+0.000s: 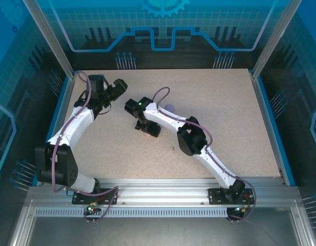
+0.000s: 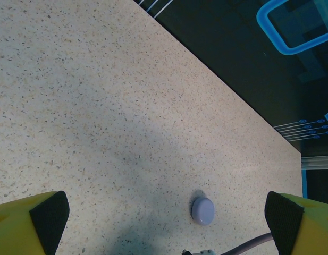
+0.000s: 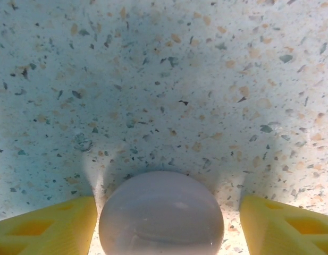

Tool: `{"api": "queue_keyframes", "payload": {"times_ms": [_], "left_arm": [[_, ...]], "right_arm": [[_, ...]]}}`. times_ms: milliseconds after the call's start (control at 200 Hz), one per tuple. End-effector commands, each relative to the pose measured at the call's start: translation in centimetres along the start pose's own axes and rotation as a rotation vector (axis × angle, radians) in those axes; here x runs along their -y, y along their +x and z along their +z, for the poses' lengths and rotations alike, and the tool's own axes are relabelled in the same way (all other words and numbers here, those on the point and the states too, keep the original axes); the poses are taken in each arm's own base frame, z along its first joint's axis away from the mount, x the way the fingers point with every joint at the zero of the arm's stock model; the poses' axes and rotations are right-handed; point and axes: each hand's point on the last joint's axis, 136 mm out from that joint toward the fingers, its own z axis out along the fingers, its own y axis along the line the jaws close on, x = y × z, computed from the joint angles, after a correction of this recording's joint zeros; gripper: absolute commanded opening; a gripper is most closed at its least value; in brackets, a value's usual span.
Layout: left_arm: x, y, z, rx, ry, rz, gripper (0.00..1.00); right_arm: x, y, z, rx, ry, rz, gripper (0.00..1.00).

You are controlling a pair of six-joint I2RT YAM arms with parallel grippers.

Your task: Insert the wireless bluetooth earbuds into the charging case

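1. Plainly, little is done: nothing I can see has a bud seated in it, so I judge the task to be near its start.
2. Right gripper [image 3: 169,199] is low over the table [image 1: 224,113], at the centre of the top view. Its yellow fingers [image 3: 47,226] stand apart on either side of a pale round disc [image 3: 161,212] at the bottom of its wrist view. A thin gap shows on each side, so nothing is grasped yet.
3. That disc may be a closed case, but I cannot tell; its smooth dome shows no open well.
4. Left gripper [image 2: 166,212] is spread wide and empty, at the upper left of the top view. A second disc [image 2: 202,211] lies on the table at the lower centre of its wrist view.
5. Buds: a tiny speck [image 1: 172,149] just below centre of the top view may be one, but it is too small to tell.
6. Left to do, as I judge it: get a case open, pick up each bud, and seat them.
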Motion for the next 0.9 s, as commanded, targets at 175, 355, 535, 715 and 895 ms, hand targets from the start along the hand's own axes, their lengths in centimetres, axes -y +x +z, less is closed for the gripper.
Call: {"api": "queue_keyframes", "payload": {"times_ms": [175, 355, 535, 715, 895], "left_arm": [[-0.3, 0.1, -0.7, 0.002, 0.004, -0.019, 0.99], [-0.2, 0.2, -0.9, -0.001, 0.009, -0.017, 0.99], [-0.2, 0.5, -1.2, -0.006, 0.018, -0.019, 0.99], [-0.1, 1.1, -1.8, -0.020, 0.041, -0.024, 0.99], [-0.3, 2.7, -2.2, -0.048, 0.090, -0.047, 0.99]], "right_arm": [[-0.9, 0.6, 0.7, -0.010, -0.017, 0.003, 0.68], [-0.8, 0.6, 1.2, -0.020, -0.025, -0.014, 0.59], [-0.8, 0.5, 0.9, -0.027, -0.052, -0.035, 0.50], [-0.7, -0.1, -0.4, -0.021, -0.093, -0.056, 0.40], [-0.3, -1.7, -2.9, 0.000, -0.160, -0.068, 0.38]]}}
